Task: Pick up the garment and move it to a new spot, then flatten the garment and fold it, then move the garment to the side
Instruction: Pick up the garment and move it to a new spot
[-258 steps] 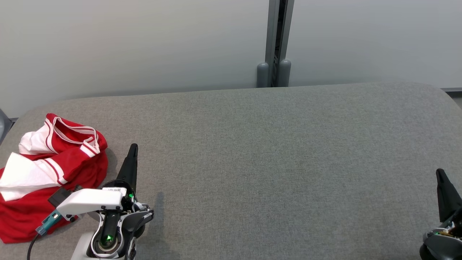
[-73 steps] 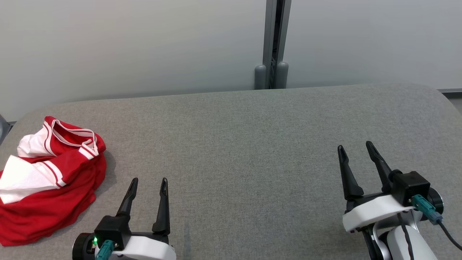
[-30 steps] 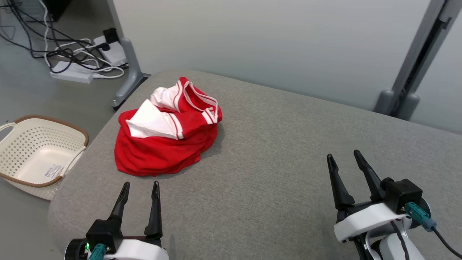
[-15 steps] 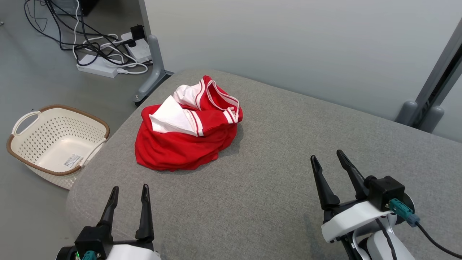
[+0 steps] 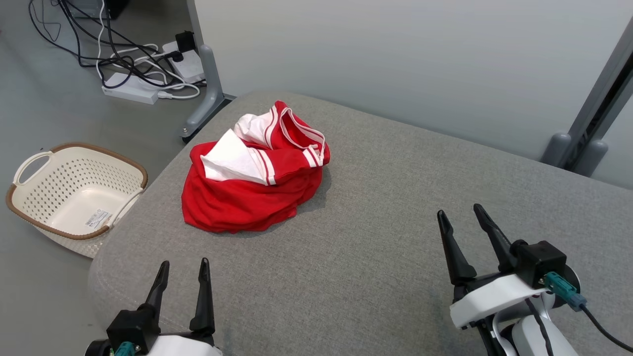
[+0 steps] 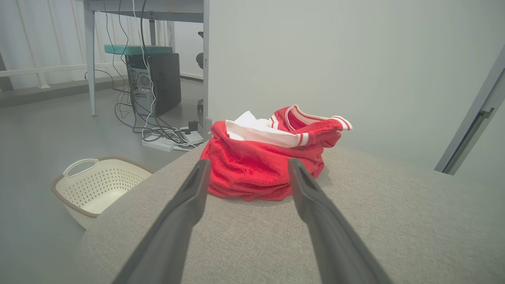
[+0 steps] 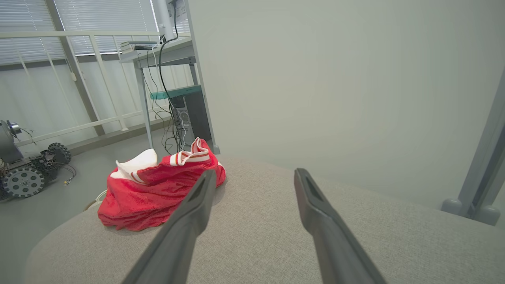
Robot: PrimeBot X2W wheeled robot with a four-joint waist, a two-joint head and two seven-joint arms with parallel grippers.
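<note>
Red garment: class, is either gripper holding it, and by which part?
Nothing is held. The left gripper and right gripper both have their jaws open, short of the red garment, which lies crumpled on the grey surface.

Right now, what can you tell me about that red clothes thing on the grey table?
The garment is bright red with white panels and striped trim, and looks like soft cloth. It is crumpled in a loose heap, not folded, a trimmed opening standing up on top. It lies near the rounded left end of the grey padded table, touching that alone. The left gripper and right gripper are open, their fingers apart from it.
</note>
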